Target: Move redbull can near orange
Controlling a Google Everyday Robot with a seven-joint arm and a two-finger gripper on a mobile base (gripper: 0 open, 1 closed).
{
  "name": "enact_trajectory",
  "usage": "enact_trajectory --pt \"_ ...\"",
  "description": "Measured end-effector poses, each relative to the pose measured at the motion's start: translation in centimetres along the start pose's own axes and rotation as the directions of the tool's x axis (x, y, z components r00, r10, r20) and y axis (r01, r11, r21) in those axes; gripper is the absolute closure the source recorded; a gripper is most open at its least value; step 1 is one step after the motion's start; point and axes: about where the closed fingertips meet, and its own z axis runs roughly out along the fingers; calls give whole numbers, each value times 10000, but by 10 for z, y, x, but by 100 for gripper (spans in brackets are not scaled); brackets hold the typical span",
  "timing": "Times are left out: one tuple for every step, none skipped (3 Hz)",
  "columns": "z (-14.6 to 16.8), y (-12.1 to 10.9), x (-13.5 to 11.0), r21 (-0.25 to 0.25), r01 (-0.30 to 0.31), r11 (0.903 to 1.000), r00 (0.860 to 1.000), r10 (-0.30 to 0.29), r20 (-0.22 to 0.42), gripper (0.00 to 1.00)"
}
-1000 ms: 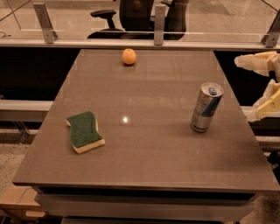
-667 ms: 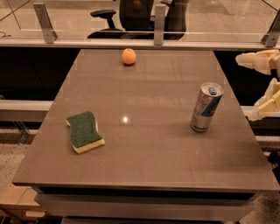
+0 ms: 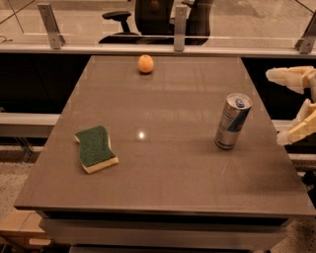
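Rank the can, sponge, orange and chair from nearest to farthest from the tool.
1. Can, right side, beside the open tool off the table's right edge.
2. Orange, far edge, and sponge, near left: too close to call.
3. Chair, beyond the table's far edge.

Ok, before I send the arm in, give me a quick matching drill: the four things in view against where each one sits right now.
Things:
1. redbull can
2. orange
3. sponge
4. pincer

Places:
A. near the far edge of the table, about mid-width
B. beyond the table's right edge, fingers apart, holding nothing
C. front left part of the table, lying flat
D. right side of the table, standing on its base

Pairs: 1-D, 2-A, 3-C, 4-B
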Motion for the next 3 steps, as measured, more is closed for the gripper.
enact_trajectory --pt "12 4 10 73 -68 10000 9982 63 592 0" --pt "30 2 22 50 -220 9997 9911 211 1316 0" --pt "47 -1 27 -34 -240 9997 9824 242 1854 0"
